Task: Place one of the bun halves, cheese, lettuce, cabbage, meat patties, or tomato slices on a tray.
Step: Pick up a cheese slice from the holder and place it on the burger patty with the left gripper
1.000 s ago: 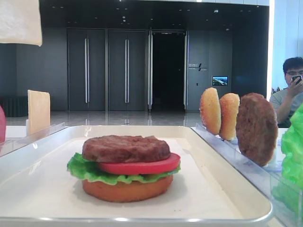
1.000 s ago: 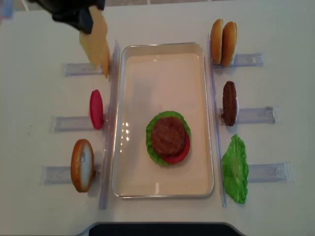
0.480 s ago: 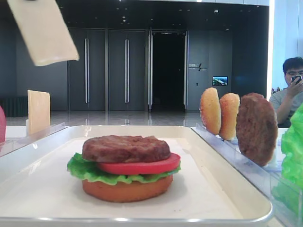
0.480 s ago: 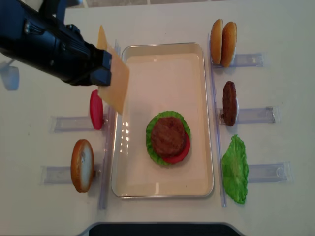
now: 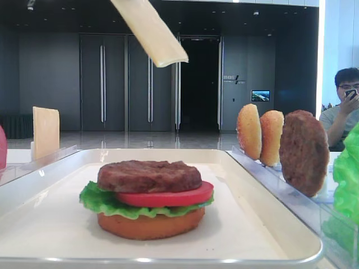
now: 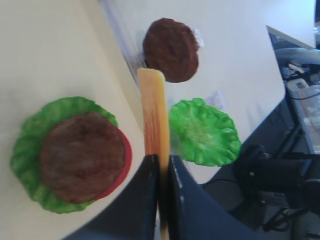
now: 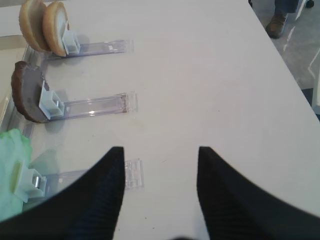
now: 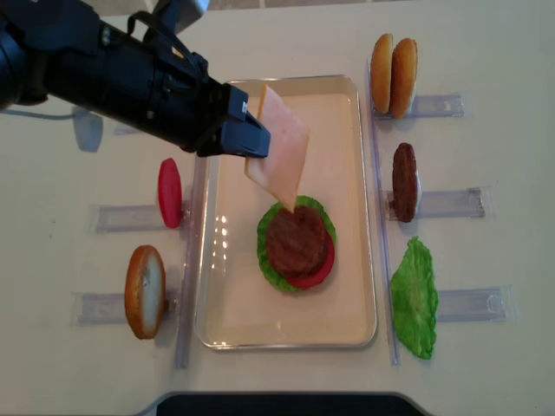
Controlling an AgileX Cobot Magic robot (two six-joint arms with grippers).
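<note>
My left gripper (image 8: 251, 139) is shut on a pale yellow-orange cheese slice (image 8: 279, 147), which hangs tilted over the white tray (image 8: 286, 81), just behind the stack. In the left wrist view the cheese (image 6: 154, 115) shows edge-on, pinched between the jaws (image 6: 161, 162). The stack on the tray is a bun half (image 5: 148, 224), lettuce (image 5: 106, 203), a tomato slice (image 5: 168, 197) and a meat patty (image 8: 297, 241) on top. My right gripper (image 7: 161, 160) is open and holds nothing, over bare table right of the racks.
Clear racks flank the tray. On the right stand two bun halves (image 8: 393, 63), a patty (image 8: 404, 182) and lettuce (image 8: 414, 297). On the left are a tomato slice (image 8: 170, 192), a bun half (image 8: 145, 290) and another cheese slice (image 5: 45, 131). A person (image 5: 345, 106) sits behind.
My left arm has carried the cheese from above the far-left rack rightwards over the tray, to just above the stack. The right gripper has not visibly changed.
</note>
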